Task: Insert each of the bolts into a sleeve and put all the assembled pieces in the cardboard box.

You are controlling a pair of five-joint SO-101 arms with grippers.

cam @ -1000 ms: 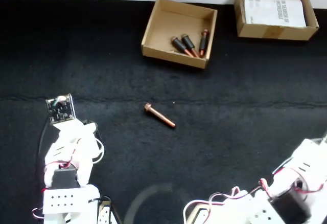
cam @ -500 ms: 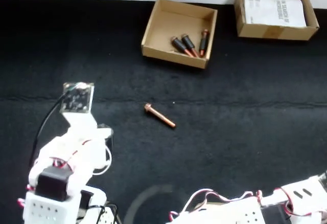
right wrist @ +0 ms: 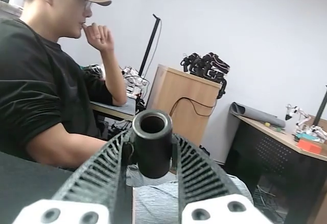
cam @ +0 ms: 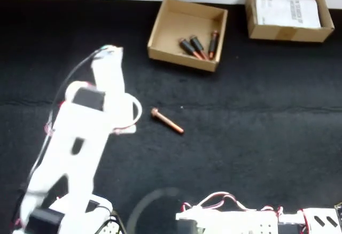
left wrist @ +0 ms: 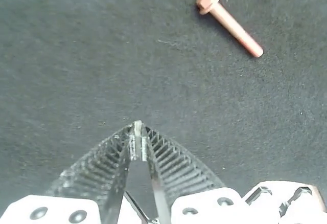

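Left arm [cam: 88,122] stretches forward, left tool [left wrist: 138,131] pressed together, closing on the bolt [left wrist: 229,22]. Right tool [right wrist: 151,138] pinches a sleeve [right wrist: 152,155], farther from the bolt now.

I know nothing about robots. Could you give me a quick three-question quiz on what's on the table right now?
1. True or false: the loose bolt lies inside the box.
2. How many assembled pieces lie in the box? A) two B) three C) five
3. Fill the gap: the right gripper is shut on a black ____.

Key: 1 false, it lies on the black mat in front of the box. 2 B. 3 sleeve.
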